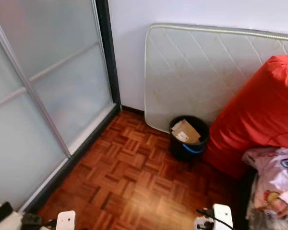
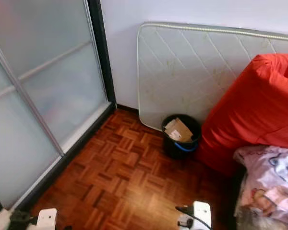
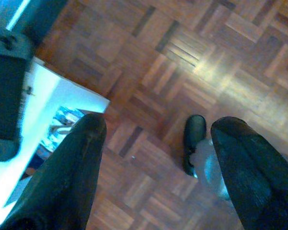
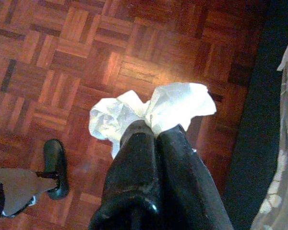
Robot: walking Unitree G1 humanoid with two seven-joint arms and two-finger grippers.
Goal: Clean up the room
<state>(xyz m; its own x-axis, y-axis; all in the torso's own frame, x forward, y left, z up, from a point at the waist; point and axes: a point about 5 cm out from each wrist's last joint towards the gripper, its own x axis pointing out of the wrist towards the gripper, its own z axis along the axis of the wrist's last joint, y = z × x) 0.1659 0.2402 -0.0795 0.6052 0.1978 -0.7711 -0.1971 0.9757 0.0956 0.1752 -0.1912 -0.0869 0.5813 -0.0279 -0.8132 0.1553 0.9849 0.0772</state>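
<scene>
Right gripper (image 4: pixel 156 132): the two black fingers are pressed together, pinching a crumpled white paper wad (image 4: pixel 151 112). The wad sticks out past the fingertips, above the reddish-brown parquet floor (image 1: pixel 129 182).

Left gripper (image 3: pixel 158 139): fingers spread wide, nothing between them, pointing down at the bare parquet. A black shoe shows on the floor past the fingers, and a white panel with a black block sits off to one side.

Head views: a round black plastic bin with a blue handle stands on the floor ahead, touching or just beside the lower edge of a white quilted mattress (image 1: pixel 206 72) that leans upright on the white wall. Brown cardboard pieces (image 1: pixel 186 131) stick up out of the bin. An orange-red fabric-covered cushion block (image 1: pixel 261 115) is immediately to the right of the bin. A pile of pink and white patterned fabric (image 1: pixel 273 182) lies at the right edge, in front of the cushion block.

Frosted glass sliding doors with a metal frame (image 1: pixel 43 96) run along the left side, on a dark floor track.

White wrist housings of both arms poke in at the bottom edge of the head views.
</scene>
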